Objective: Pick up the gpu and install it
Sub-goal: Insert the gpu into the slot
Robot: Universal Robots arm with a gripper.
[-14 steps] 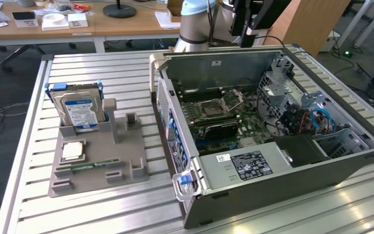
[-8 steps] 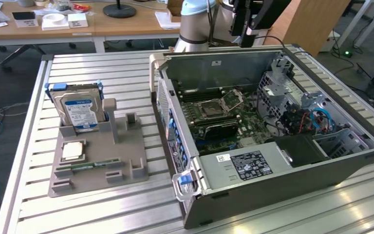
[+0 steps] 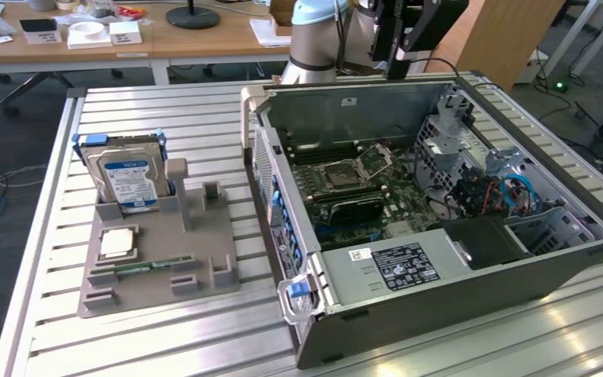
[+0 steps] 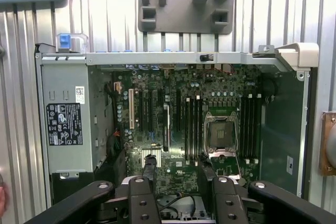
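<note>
- While hovering over the open computer case [image 4: 283,56], gripper [image 4: 176,174]: jaws spread, empty.
- Card [image 3: 349,209]: lies inside on the motherboard [image 4: 173,129], apparently the gpu.
- Hard drive [image 3: 129,181]: upright in gray holder [image 3: 207,267].

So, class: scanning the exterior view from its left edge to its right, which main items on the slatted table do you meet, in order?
Hard drive standing in the grey parts holder → CPU chip → open computer case → its blue cables.
</note>
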